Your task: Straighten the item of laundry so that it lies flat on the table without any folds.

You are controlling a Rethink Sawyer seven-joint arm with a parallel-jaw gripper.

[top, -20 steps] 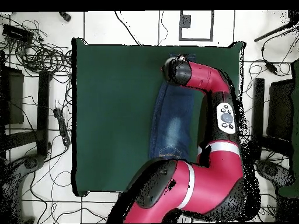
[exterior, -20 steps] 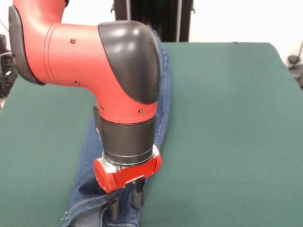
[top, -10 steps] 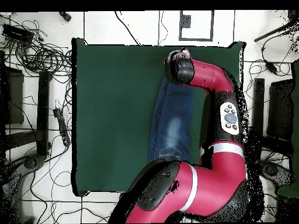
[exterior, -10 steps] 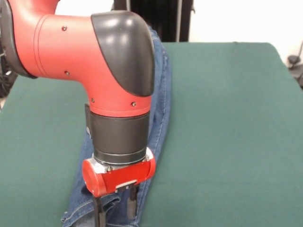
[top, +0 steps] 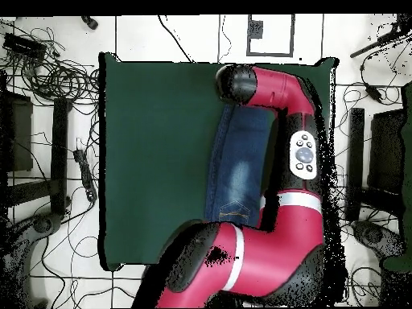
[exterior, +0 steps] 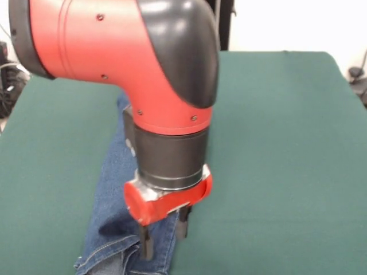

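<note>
One item of laundry (exterior: 117, 189), a small pair of blue denim jeans, is lying lengthwise on one dark green table (exterior: 275, 149); one red and black arm is reaching over it with one gripper (exterior: 163, 239). In the overhead view the jeans (top: 240, 165) are sitting right of the table's (top: 153, 145) centre, running from about 12 o'clock down to 6 o'clock, with a faded pale patch in the lower half and a pocket outline near the 6 o'clock end. The legs are lying stacked as a single narrow strip. In the front view the gripper's two dark fingers (exterior: 145, 245) are pointing down with a fully open gap between them, poised at the jeans' crumpled near end, at the strip's right edge; denim is showing between them. Compared with half a second ago, the gripper is sitting further toward 3 o'clock in the front view. In the overhead view the wrist (top: 233, 84) is now lying further toward 9 o'clock, at the jeans' 12 o'clock end. The jeans themselves are appearing unchanged.
</note>
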